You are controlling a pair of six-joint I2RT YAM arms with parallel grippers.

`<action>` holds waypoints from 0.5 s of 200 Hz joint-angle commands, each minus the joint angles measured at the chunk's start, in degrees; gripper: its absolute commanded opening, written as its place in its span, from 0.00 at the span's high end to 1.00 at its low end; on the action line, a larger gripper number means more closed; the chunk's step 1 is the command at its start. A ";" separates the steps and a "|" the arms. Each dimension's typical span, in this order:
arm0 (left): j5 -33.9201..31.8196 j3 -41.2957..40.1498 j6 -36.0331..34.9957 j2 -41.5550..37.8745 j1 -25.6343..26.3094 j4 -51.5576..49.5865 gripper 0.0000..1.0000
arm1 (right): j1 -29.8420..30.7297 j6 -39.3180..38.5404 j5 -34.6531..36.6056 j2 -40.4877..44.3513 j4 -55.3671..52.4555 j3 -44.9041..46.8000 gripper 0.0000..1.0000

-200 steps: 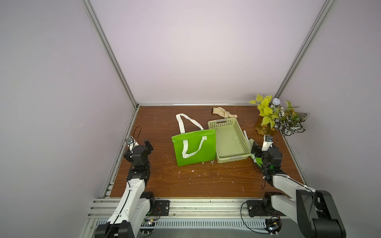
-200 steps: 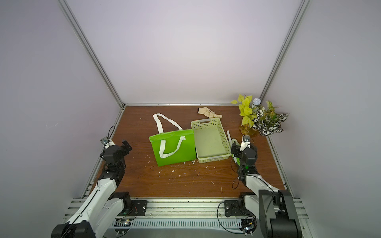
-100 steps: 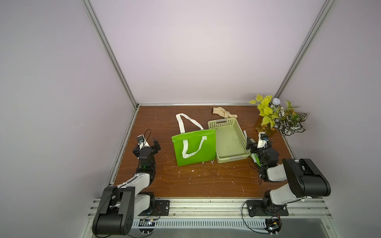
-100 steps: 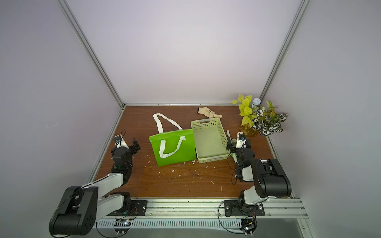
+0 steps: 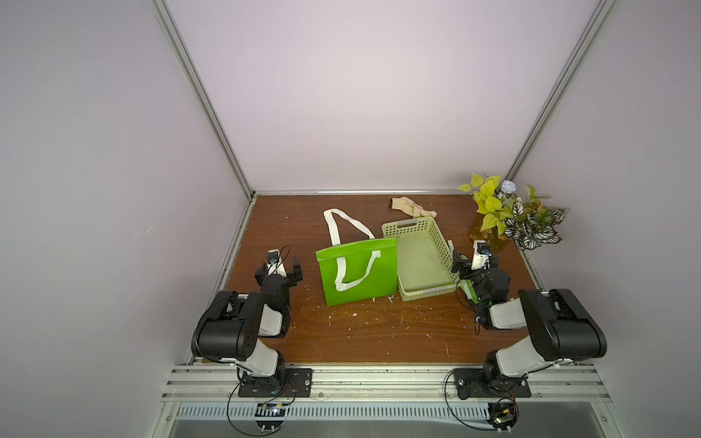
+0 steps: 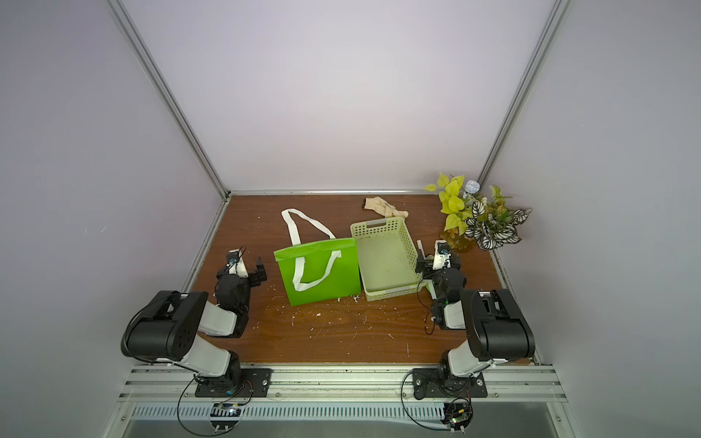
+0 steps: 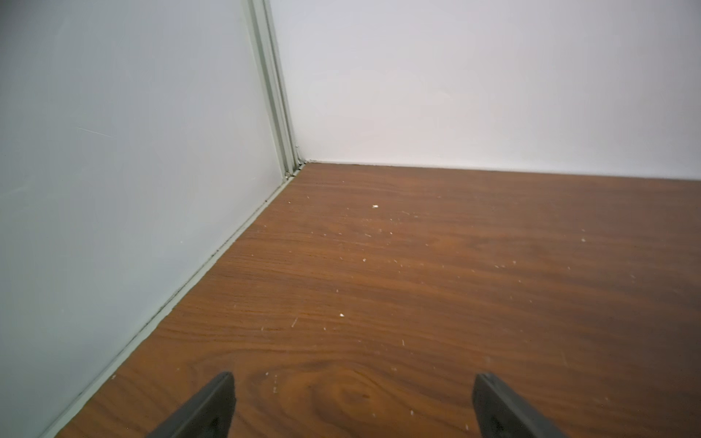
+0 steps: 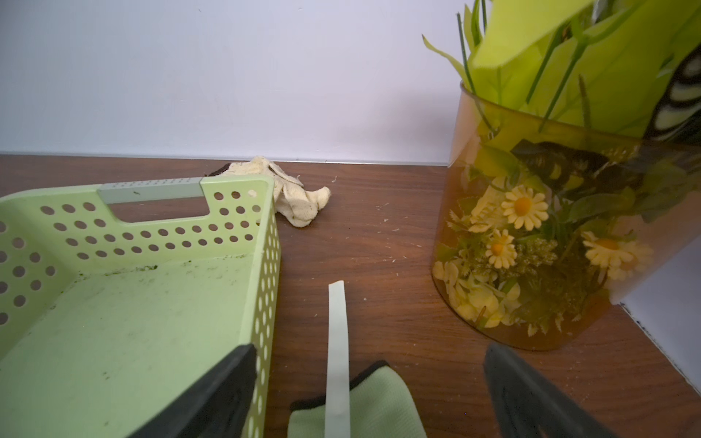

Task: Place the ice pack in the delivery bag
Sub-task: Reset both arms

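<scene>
Two steps before loading: with left gripper (image 7: 354,375) and right gripper (image 8: 370,349) wide and empty, locate ice pack (none discernible), then spread closed bag (image 5: 358,275) at frame centre.

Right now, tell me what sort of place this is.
Probably a robot test cell: plain pale walls with aluminium frame posts, two black-and-white robot arms bolted to a front metal rail, and a bright green tote bag staged on a brown wood-grain tabletop.
</scene>
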State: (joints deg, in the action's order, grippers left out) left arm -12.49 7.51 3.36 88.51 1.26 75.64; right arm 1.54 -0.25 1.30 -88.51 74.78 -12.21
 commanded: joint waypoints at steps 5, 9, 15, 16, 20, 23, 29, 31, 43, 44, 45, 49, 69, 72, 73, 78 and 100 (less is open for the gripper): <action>-0.31 3.21 -0.68 1.02 0.63 3.01 0.00 | 0.36 -0.62 1.41 0.20 -0.39 -0.80 0.01; 0.11 2.96 -0.70 0.59 0.48 2.29 0.00 | 0.31 -0.59 1.41 0.17 -0.39 -0.76 0.00; -0.01 3.19 -0.50 0.42 0.41 1.78 0.00 | 0.37 -0.57 1.42 0.26 -0.35 -0.71 0.01; -0.04 3.24 -0.52 0.47 0.41 1.83 0.00 | 0.38 -0.55 1.38 0.27 -0.35 -0.71 0.01; -0.03 3.14 -0.48 0.54 0.41 2.22 0.00 | 0.31 -0.61 1.43 0.27 -0.42 -0.71 0.00; -0.01 3.06 -0.50 0.60 0.41 2.52 0.00 | 0.32 -0.55 1.39 0.25 -0.29 -0.71 0.01; 0.01 3.02 -0.56 0.50 0.41 2.63 0.00 | 0.37 -0.55 1.39 0.26 -0.30 -0.71 0.00; 0.01 2.99 -0.57 0.52 0.41 2.58 0.00 | 0.36 -0.59 1.39 0.26 -0.40 -0.67 0.00; 0.00 2.95 -0.54 0.48 0.43 2.59 0.00 | 0.30 -0.54 1.43 0.24 -0.31 -0.71 0.01; 0.01 2.95 -0.54 0.46 0.42 2.59 0.00 | 0.35 -0.58 1.47 0.25 -0.28 -0.71 0.00; 0.01 2.95 -0.54 0.49 0.42 2.54 0.00 | 0.33 -0.56 1.45 0.26 -0.27 -0.71 0.00; 0.01 2.95 -0.58 0.52 0.41 2.58 0.00 | 0.31 -0.54 1.46 0.27 -0.25 -0.70 0.00; 0.01 2.93 -0.59 0.52 0.46 2.58 0.00 | 0.34 -0.54 1.43 0.22 -0.26 -0.71 0.00; -0.03 3.01 -0.58 0.52 0.48 2.59 0.00 | 0.33 -0.50 1.47 0.18 -0.25 -0.71 0.00; -0.01 3.03 -0.56 0.52 0.45 2.59 0.00 | 0.32 -0.52 1.45 0.18 -0.25 -0.71 0.01; 0.05 2.92 -0.54 0.52 0.41 2.59 0.00 | 0.31 -0.54 1.46 0.19 -0.29 -0.71 0.01; 0.01 2.96 -0.55 0.52 0.46 2.59 0.00 | 0.31 -0.54 1.48 0.18 -0.26 -0.71 0.00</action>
State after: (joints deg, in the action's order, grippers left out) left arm -12.49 10.24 3.18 88.88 1.30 76.97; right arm 1.54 -0.25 1.43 -88.51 74.74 -12.21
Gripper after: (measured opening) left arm 0.995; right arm 0.995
